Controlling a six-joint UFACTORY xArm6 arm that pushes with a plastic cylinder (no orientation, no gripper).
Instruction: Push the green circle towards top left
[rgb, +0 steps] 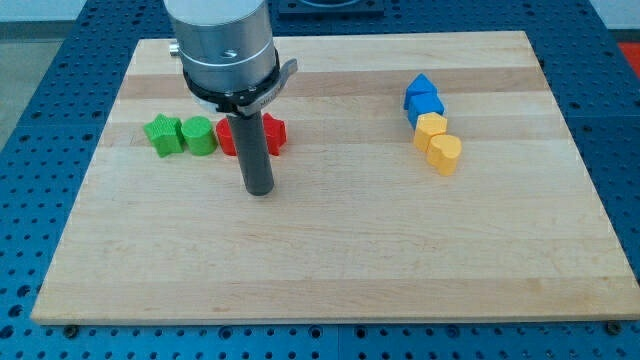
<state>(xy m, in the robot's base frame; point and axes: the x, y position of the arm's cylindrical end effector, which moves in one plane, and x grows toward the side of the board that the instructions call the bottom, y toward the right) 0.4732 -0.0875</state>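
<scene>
**Green circle sits by its star, my tip just below**

The green circle is a short, round, bright green block. It sits on the bench toward the view's left, in the upper half. It touches the green star on its left. On its right, a red block is right beside it. I cannot tell that block's shape, because my rod hides part of it.

I have no jaws, so there is nothing to be apart or together. I only have a dark rod. My tip rests on the wood, below the red blocks and to the lower right of the green circle. It does not touch the circle.

Now I count. Two green blocks: one circle, one star. Two red blocks: the second red block peeks out on the right of my rod. Two blue blocks and two yellow blocks make a line far off on the view's right. That is eight blocks.
</scene>
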